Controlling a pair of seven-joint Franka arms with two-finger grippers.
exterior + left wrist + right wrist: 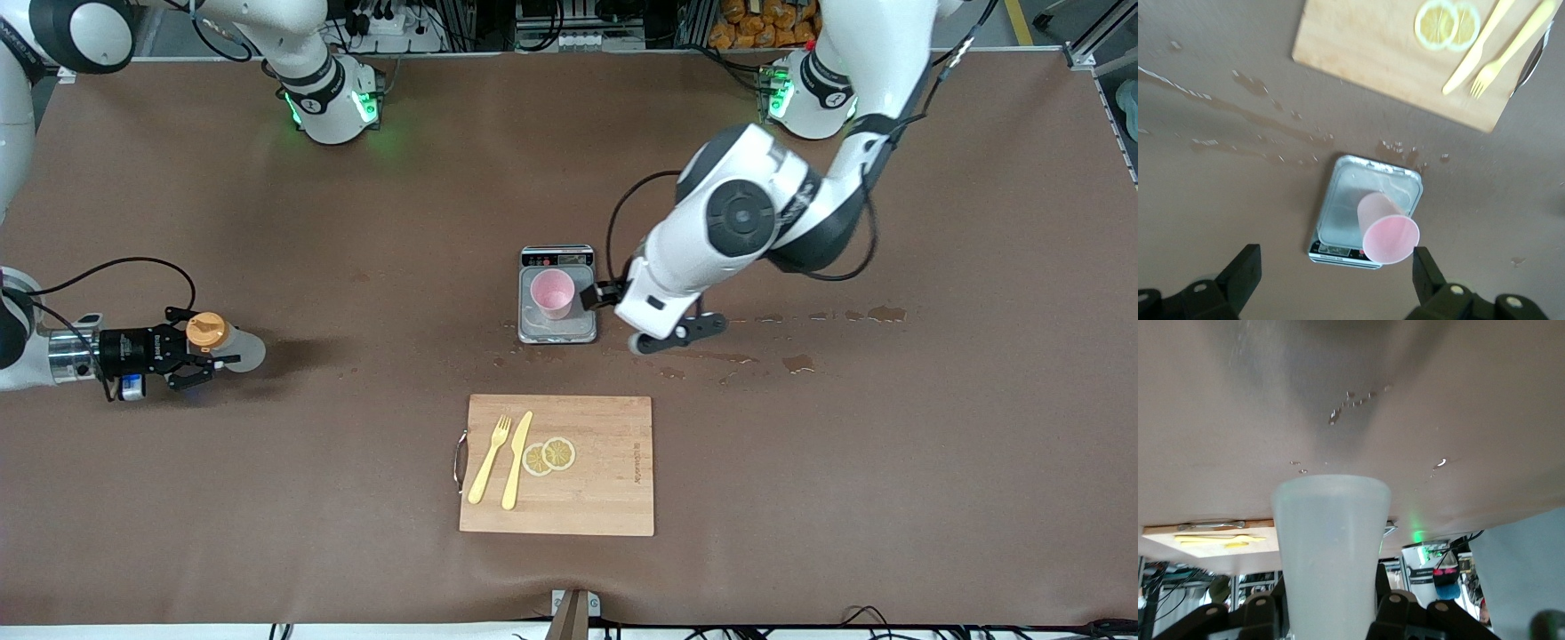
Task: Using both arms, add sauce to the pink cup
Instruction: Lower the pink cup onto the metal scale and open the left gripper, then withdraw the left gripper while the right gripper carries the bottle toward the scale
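Observation:
The pink cup (553, 293) stands on the steel plate of a small scale (557, 331) at the middle of the table. My left gripper (594, 298) hangs beside the cup, toward the left arm's end, and is open and empty. In the left wrist view the cup (1388, 230) sits close to one finger (1429, 275), apart from it, with the scale (1351, 193) between the fingers. My right gripper (200, 348) is at the right arm's end, shut on the sauce bottle (238, 348), whose orange cap (206, 331) shows. The whitish bottle body (1331, 540) takes up the lower middle of the right wrist view.
A wooden cutting board (605, 480) lies nearer the front camera than the scale. It holds a yellow fork (491, 458), a yellow knife (516, 460) and two lemon slices (549, 455). Wet spots (798, 363) lie on the brown table toward the left arm's end.

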